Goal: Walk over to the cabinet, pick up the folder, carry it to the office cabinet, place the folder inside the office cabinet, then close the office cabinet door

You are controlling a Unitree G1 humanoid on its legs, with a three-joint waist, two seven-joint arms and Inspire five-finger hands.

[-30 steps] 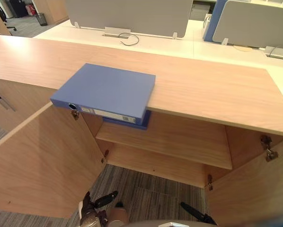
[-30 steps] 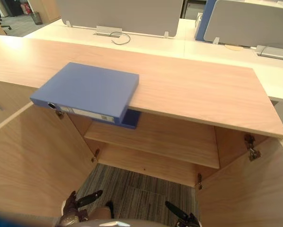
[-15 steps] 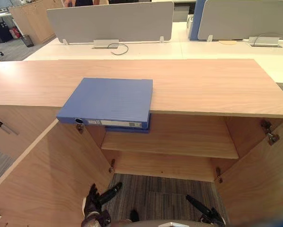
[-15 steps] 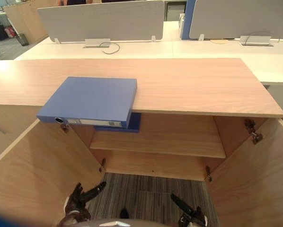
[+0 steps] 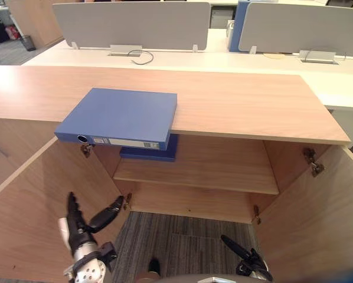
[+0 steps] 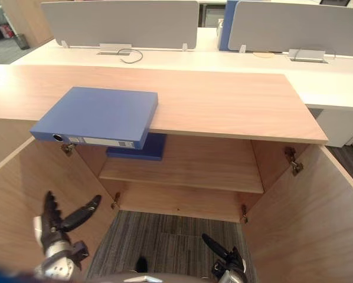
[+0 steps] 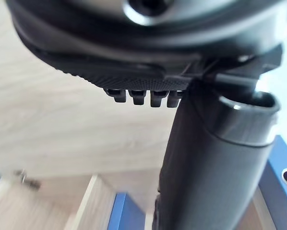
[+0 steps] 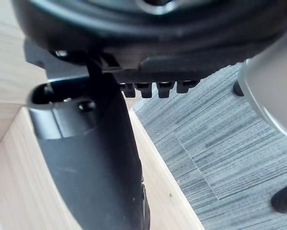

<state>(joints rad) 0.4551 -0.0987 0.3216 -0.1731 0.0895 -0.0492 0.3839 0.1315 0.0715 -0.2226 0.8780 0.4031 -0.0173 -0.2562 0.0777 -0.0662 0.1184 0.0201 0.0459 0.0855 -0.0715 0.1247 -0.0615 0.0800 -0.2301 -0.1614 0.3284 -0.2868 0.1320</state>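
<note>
Empty hands, folder above
The left hand (image 5: 81, 229), fingers straight and spread, holds nothing; the right hand (image 5: 242, 254) is likewise straight-fingered and empty. Up past the left hand, the folder (image 5: 120, 115) lies flat on the cabinet top (image 5: 247, 106), overhanging its front edge.

Bright, even overhead light; soft shadow inside cabinet (image 5: 224, 154); glare on white desk (image 5: 224, 59).

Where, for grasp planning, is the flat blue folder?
Left eye view: the flat blue folder lies left of centre on the wooden cabinet top, overhanging its front edge.
</note>
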